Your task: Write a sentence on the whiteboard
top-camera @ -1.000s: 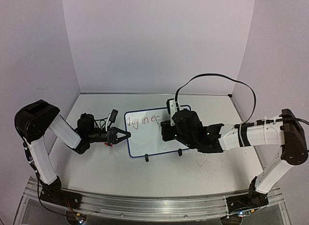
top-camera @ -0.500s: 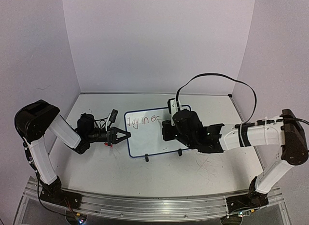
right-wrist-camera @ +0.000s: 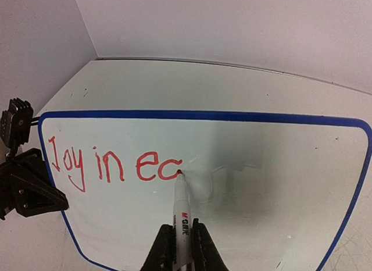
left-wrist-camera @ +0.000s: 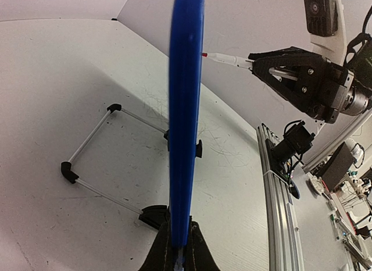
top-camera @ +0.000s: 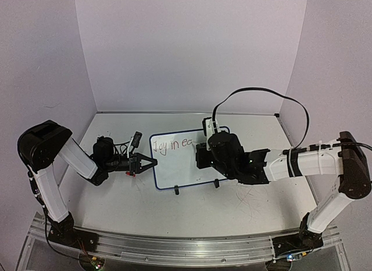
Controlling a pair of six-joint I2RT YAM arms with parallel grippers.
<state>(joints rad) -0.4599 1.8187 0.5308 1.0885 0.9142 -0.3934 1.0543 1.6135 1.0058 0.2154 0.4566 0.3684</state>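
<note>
The whiteboard (top-camera: 174, 167) stands tilted at the middle of the table. My left gripper (top-camera: 152, 162) is shut on its left blue rim, which shows edge-on (left-wrist-camera: 185, 108) between the left gripper's jaws (left-wrist-camera: 180, 250). The sentence (right-wrist-camera: 110, 165) reads "Joy in ec" in red along the board's top left, small from above (top-camera: 171, 145). My right gripper (right-wrist-camera: 181, 239) is shut on a white marker (right-wrist-camera: 182, 210). The marker's red tip touches the board at the end of the last letter. From above the right gripper (top-camera: 201, 156) covers the board's right half.
Two small black feet (top-camera: 176, 191) (top-camera: 215, 184) prop the board's near edge. A wire stand with black corners (left-wrist-camera: 93, 160) lies behind it. White walls close in the table. A metal rail (top-camera: 174, 248) runs along the front. The right arm's black cable (top-camera: 261, 92) loops overhead.
The right gripper has crept slightly right with the marker, and the last red letter's stroke has grown a little. The left arm and board have held still.
</note>
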